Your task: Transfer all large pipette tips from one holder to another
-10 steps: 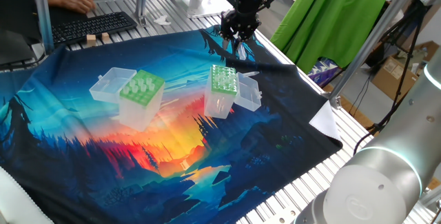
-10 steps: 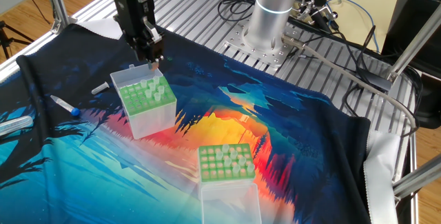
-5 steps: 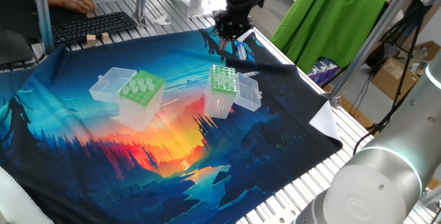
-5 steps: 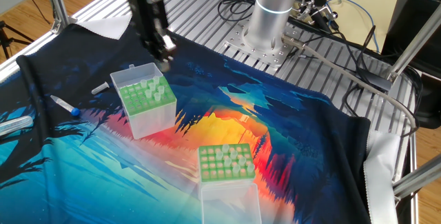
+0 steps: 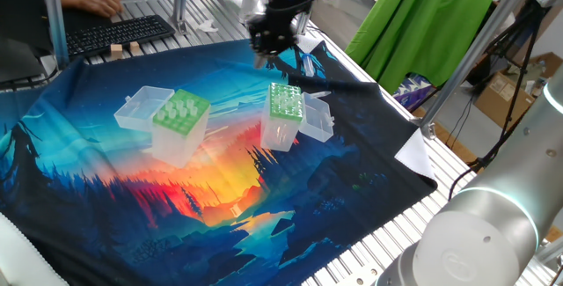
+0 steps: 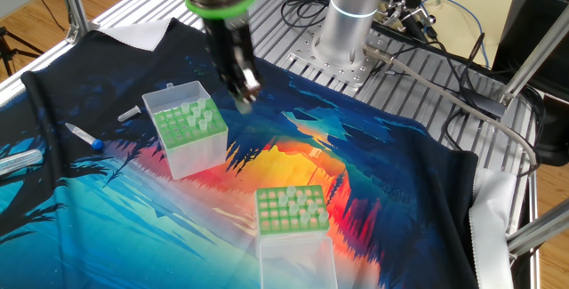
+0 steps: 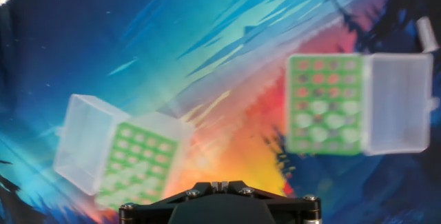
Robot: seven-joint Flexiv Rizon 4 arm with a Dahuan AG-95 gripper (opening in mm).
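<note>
Since the earlier frame the end effector [image 6: 244,93] has travelled from the narrower box [image 6: 185,129] toward the wide-holed holder [image 6: 291,211], fingers together. No tip shows between them, so the large pipette tips [image 6: 293,204] probably all remain in that holder.

Two clear boxes with open hinged lids are set upright, well apart, on the cloth. Whitish large pipette tips [image 6: 197,116] are seated in the holder [image 6: 185,134], and others in another [image 6: 292,211] green-topped box.
</note>
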